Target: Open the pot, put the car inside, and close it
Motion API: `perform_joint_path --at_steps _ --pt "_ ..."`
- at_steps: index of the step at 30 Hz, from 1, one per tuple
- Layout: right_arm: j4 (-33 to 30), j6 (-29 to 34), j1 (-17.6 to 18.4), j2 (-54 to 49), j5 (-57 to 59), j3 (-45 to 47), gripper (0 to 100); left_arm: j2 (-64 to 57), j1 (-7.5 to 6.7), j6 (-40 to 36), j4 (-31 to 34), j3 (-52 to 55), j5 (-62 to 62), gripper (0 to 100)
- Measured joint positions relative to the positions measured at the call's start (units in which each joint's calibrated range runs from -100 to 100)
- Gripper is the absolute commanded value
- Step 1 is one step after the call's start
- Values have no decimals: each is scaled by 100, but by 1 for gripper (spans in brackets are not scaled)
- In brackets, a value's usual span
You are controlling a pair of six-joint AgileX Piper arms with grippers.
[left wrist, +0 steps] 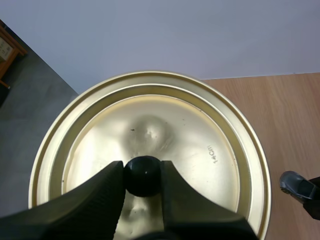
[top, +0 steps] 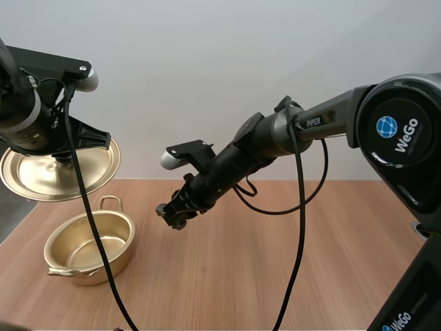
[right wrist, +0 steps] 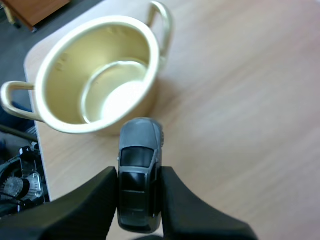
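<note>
Pot (top: 103, 265): it stands open on the table (top: 289, 269), below and just ahead of my right claw (right wrist: 139, 172); I see its bare gold bottom.
Lid (left wrist: 200, 130): it hangs under my left claw (left wrist: 142, 170), lifted off the pot and held off to one side of it.
Left claw: fingers pinched on the lid's black knob (left wrist: 142, 176).
Right claw: clamped on the flanks of the grey car (right wrist: 140, 150), which is in the air with its nose toward the pot's rim.
Edges: the pot sits near the table's corner; wide bare wood lies on the side of my right claw away from the pot.
</note>
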Motion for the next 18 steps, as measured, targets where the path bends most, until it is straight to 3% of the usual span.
perform_joint_path --at_steps 10,18 --pt "-432 -7 764 0 -320 -507 0 -69 0 -102 340 0 74 0" --pt "-444 -355 845 26 -911 -531 0 -69 0 -223 340 0 154 0"
